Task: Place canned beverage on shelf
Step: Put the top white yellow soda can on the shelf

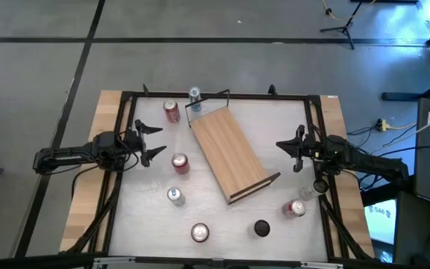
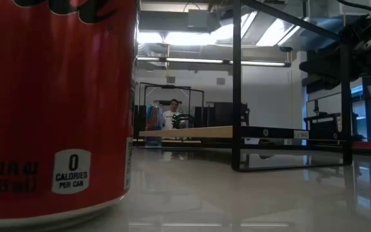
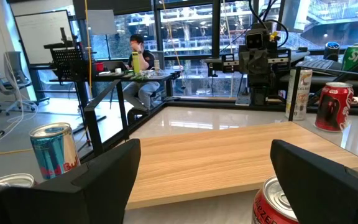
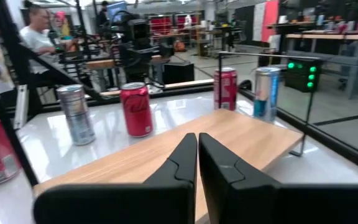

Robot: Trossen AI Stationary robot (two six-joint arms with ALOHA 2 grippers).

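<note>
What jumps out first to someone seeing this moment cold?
The bare light-wood shelf lies diagonally mid-table, ringed by standing cans. A red can stands just ahead of the open left gripper; the shut right gripper waits opposite. In the low view another red can fills the picture's left.

Hidden and cut off across the views

Red can [image 2: 53, 103] up against the low camera, cropped top and left, blocking that side of the table. Shelf [image 2: 185, 132] seen only edge-on there. Can [image 3: 277, 202] between the left gripper's fingers cropped at the bottom edge. Labels in the high view too small to read.
</note>
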